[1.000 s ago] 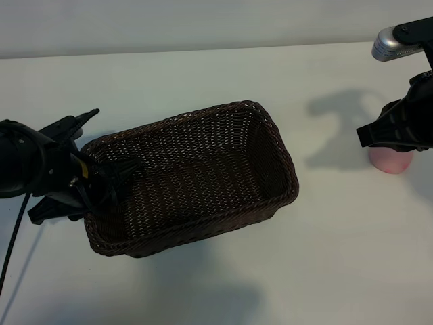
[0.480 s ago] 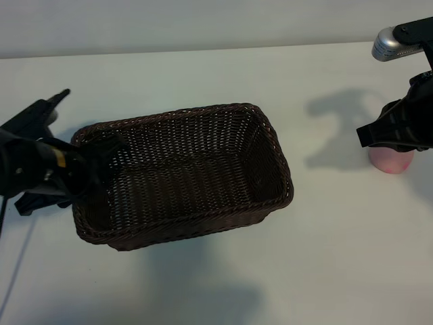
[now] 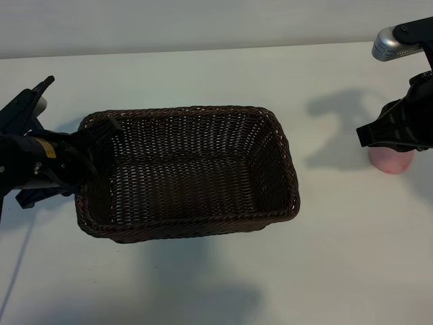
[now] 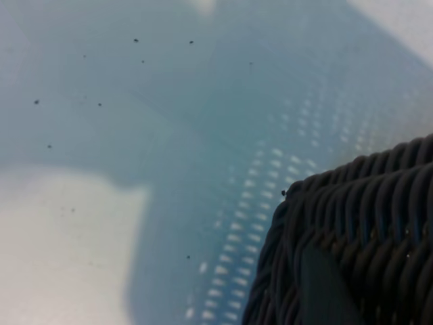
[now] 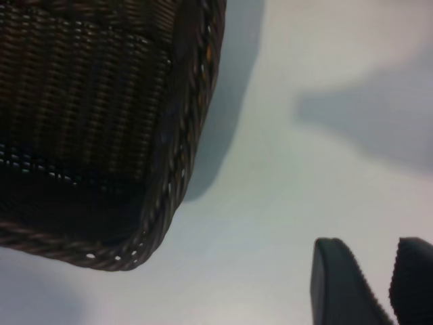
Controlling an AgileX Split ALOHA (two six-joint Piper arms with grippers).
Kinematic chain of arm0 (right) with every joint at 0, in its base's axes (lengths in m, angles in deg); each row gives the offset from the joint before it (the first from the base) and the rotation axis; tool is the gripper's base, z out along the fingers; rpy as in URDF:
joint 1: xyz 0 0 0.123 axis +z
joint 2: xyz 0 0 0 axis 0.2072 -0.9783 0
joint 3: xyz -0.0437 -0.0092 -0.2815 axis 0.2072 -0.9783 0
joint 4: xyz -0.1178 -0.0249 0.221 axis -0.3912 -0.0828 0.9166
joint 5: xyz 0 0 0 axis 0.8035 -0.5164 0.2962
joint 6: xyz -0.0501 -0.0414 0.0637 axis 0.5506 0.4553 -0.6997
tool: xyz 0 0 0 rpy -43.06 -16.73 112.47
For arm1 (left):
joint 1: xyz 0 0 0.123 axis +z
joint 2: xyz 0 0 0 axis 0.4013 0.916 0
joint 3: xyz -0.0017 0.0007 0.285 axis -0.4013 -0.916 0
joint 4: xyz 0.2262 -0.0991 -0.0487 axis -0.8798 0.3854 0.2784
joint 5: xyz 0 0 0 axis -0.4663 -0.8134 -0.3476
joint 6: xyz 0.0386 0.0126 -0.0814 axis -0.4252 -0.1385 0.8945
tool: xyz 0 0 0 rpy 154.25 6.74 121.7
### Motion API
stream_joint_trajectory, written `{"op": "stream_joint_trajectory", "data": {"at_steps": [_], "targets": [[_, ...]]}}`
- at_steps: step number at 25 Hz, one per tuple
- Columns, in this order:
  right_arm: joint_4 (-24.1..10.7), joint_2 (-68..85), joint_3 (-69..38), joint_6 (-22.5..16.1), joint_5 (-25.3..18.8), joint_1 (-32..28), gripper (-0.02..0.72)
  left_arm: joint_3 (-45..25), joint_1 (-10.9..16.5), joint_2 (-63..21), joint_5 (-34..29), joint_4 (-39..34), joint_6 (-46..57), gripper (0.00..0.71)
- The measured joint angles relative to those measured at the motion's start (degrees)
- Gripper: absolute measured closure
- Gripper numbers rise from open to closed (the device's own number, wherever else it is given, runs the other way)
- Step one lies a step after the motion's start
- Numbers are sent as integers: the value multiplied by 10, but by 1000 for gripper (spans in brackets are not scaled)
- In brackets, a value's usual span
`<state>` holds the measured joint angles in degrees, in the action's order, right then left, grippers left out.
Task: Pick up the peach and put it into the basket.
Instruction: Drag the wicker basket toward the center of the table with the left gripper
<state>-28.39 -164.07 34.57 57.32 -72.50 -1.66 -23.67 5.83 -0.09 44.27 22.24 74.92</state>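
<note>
Item 1: large rectangular dark brown woven wicker basket (image 3: 203,110) with rounded corners and a braided rim. It fills the centre and left-centre of the exterior view, long side running across the frame, open side up and nothing inside it. A broad soft shadow falls on the table below its near edge. In the left wrist view one corner of its weave (image 4: 379,203) fills the lower right.

Item 2: small round pale pink peach (image 3: 390,161), smooth. It sits on the table at the right edge of the exterior view, well apart from the basket. Its upper part is hidden behind the right gripper.

Item 3: black left gripper (image 3: 101,145), at the left edge of the exterior view. It is clamped over the basket's left end wall, with one finger (image 4: 325,291) lying against the weave.

Item 4: black right gripper (image 3: 379,132), at the right of the exterior view, directly over the peach. In the right wrist view its two ribbed fingers (image 5: 342,284) stand a narrow gap apart with nothing between them, so it is released. The basket's corner (image 5: 101,101) shows farther off.

Item 5: plain white table (image 3: 203,68), the surface under all of the above.
</note>
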Motion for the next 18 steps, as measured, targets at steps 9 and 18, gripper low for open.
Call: {"op": "stream_joint_trajectory", "data": {"at_steps": [9, 18], "targets": [[0, 0, 0, 0, 0, 0, 460, -3, 0, -4, 22, 23, -11, 361], [0, 0, 0, 0, 0, 0, 460, -3, 0, -4, 34, 28, -31, 361]]}}
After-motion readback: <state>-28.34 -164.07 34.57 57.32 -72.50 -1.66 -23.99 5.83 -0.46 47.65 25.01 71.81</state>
